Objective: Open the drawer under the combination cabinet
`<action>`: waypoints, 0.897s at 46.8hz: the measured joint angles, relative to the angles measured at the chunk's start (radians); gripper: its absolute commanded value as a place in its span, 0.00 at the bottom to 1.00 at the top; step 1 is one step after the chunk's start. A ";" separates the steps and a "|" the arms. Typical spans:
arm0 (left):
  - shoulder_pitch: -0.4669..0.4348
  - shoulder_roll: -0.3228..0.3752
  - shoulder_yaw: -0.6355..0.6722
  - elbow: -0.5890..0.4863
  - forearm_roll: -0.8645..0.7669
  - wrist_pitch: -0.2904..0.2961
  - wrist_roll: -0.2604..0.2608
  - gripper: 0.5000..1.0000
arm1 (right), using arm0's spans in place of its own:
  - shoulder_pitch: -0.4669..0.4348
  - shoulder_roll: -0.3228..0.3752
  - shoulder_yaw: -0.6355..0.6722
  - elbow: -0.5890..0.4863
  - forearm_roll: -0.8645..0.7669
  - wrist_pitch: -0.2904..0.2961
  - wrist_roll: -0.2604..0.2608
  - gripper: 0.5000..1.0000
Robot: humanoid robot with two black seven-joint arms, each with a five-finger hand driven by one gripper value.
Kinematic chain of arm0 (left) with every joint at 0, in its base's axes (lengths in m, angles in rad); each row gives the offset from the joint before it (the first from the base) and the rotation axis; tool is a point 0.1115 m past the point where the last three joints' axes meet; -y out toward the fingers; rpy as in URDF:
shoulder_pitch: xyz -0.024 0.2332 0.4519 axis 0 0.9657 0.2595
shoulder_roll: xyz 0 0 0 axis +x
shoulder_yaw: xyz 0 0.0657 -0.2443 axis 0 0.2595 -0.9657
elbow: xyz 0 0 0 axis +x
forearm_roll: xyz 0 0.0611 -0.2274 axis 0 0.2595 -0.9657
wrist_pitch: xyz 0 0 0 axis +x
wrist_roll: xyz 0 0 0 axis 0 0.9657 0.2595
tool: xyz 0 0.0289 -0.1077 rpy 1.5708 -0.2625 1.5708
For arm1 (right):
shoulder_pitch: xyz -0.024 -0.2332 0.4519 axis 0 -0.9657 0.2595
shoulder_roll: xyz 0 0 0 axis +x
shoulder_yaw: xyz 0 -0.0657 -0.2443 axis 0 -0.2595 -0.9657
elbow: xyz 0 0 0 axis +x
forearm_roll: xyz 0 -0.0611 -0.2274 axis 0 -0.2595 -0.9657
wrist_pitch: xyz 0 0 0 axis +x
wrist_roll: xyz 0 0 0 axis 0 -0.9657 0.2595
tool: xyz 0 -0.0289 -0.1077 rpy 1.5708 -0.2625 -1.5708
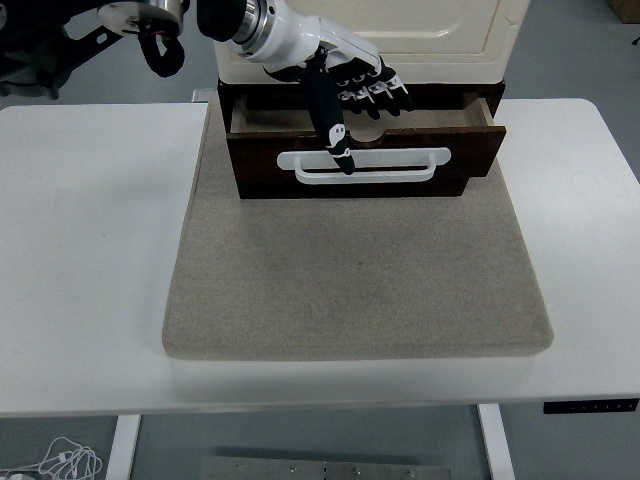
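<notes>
Drawer [365, 150], dark brown with a white bar handle [365, 166], stands pulled partway out from under the cream cabinet [400, 40] at the far end of a grey mat [355, 280] on the white table [90, 250]. Above its open top hangs the left hand [345, 85], fingers [385, 90] loosely spread and gripping nothing, with one long black digit pointing down so that its tip overlaps the handle; whether it actually touches the bar cannot be told.
</notes>
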 measured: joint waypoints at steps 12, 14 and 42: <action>0.010 -0.003 0.010 0.007 0.001 -0.002 0.000 1.00 | 0.000 0.000 0.000 0.000 0.000 0.000 0.000 0.85; 0.016 -0.005 0.010 0.007 0.001 -0.002 0.000 1.00 | 0.000 0.000 0.000 0.000 0.000 0.000 0.000 0.85; 0.014 -0.001 -0.003 -0.005 -0.015 -0.046 0.000 1.00 | 0.000 0.000 0.000 0.000 0.000 0.000 0.000 0.85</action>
